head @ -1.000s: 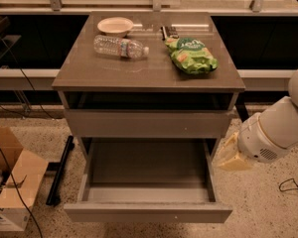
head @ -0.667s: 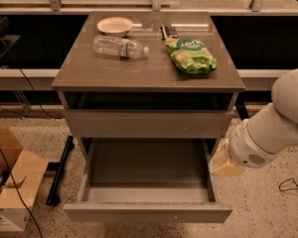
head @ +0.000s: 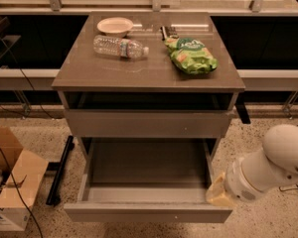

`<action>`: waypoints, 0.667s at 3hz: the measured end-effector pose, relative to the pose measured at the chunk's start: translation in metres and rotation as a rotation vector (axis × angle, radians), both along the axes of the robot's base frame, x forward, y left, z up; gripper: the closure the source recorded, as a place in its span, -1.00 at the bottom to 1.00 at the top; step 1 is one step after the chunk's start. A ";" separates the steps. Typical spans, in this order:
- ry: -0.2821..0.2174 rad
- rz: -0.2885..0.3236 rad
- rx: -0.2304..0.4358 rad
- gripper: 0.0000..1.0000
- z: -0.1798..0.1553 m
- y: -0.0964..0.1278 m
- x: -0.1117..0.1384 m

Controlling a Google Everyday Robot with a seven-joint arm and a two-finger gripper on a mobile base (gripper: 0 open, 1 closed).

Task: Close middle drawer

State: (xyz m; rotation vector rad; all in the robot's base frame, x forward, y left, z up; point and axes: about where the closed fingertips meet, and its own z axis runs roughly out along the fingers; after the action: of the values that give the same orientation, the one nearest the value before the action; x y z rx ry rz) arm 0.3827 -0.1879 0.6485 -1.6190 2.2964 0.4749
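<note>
At open middle drawer (head: 139,213) R corner: gripper (head: 218,194) | bottle (head: 120,47), chips (head: 192,57) atop cabinet (head: 114,72)

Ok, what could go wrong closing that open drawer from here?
The gripper sits by the middle drawer's right front corner, not before its front panel, so a push may slip off or skew it. A hard shove could jolt the cabinet and roll the water bottle lying on top.
</note>
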 end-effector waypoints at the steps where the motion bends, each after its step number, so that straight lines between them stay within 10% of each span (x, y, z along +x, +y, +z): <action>1: 0.025 -0.024 0.065 1.00 -0.051 -0.016 -0.009; 2: 0.036 -0.017 0.070 1.00 -0.056 -0.014 -0.011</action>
State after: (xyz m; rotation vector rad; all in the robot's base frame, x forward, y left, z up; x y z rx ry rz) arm 0.3720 -0.2021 0.5925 -1.5687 2.2905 0.5781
